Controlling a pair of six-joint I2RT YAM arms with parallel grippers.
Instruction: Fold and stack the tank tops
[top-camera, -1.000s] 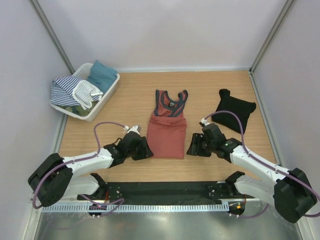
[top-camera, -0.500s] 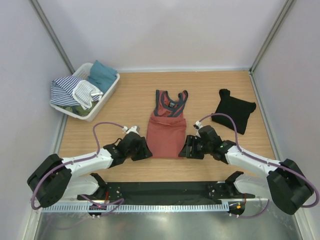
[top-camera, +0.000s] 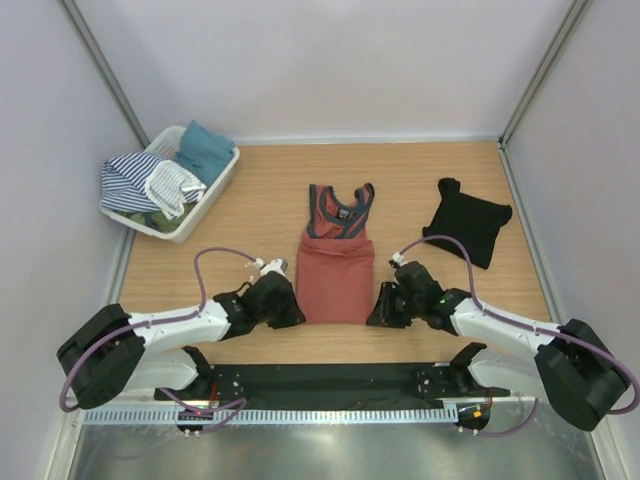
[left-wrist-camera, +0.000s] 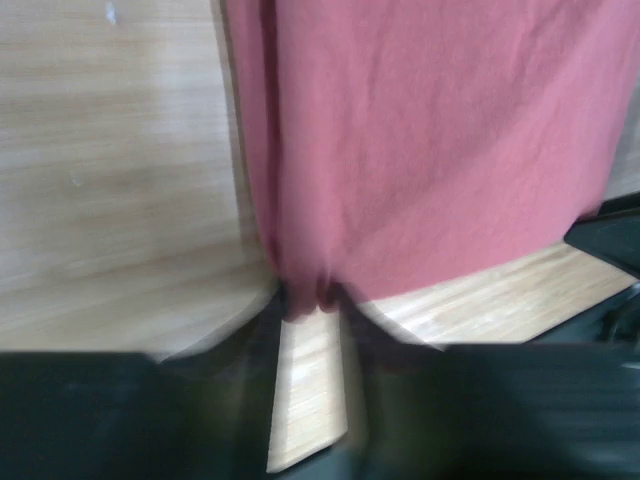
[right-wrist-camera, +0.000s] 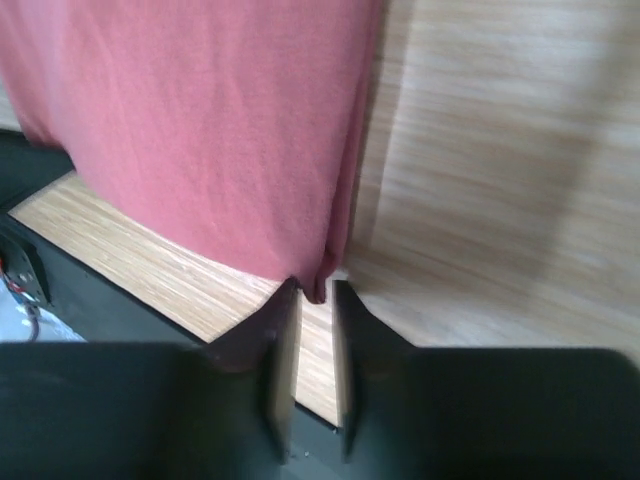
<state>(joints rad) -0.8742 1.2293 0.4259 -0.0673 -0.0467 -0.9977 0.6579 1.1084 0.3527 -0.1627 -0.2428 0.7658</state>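
The rust-red tank top with navy strap edging lies flat mid-table, straps toward the far side. My left gripper is pinched on its near left hem corner. In the left wrist view the cloth bunches between the fingertips of the left gripper. My right gripper is pinched on the near right hem corner. In the right wrist view the red cloth is nipped between the tips of the right gripper. The black tank top lies folded at the far right, apart from both grippers.
A white plastic basket holding striped and teal clothes stands at the far left. The black base rail runs along the near table edge just behind both grippers. Grey walls close in the left, right and far sides.
Both grippers moved slightly toward the near edge. The hem now sits a little nearer. The black top has not moved.
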